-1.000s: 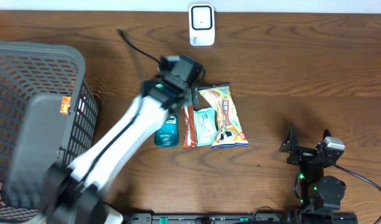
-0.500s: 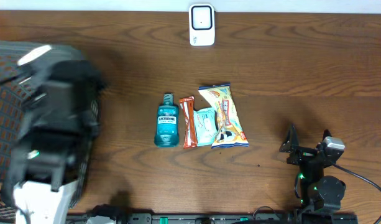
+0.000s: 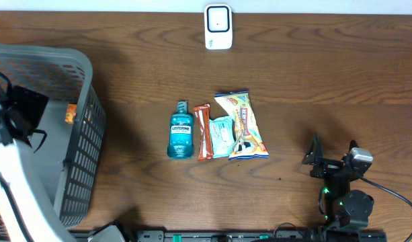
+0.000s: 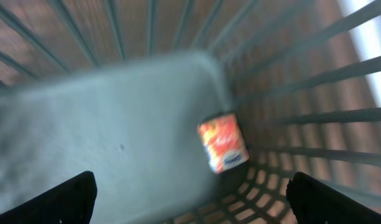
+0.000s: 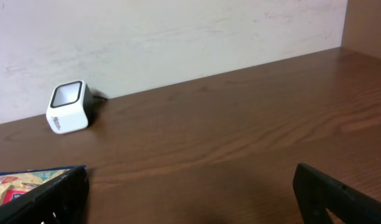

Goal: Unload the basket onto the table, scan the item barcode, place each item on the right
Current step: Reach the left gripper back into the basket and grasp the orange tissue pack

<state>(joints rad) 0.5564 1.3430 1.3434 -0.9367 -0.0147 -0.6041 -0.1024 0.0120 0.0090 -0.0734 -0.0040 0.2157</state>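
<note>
Basket [image 3: 91,141] walls ring our left gripper [image 4: 190,199], jaws apart, near an orange packet [image 4: 223,142]; right gripper [image 5: 190,196] gapes too; scanner [image 3: 218,27] upper centre.

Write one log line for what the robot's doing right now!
left gripper open over basket, packet inside | right gripper open, empty | nothing at scanner | on table: bottle, bar, wipes, bag

Overhead: even, soft light from above, table [image 3: 326,81] w/ mild sheen, only a faint soft shadow along right side of basket [image 3: 85,134]; left arm [image 3: 7,181] at frame edge smeared. Left wrist view: heavy motion blur, basket bars streaked, orange packet [image 4: 222,142] soft, white glare in top-right corner. Right wrist view: sharp, bright wall [image 5: 178,37], dull reflection on the wood, bottom corners dark & out of focus.
</note>
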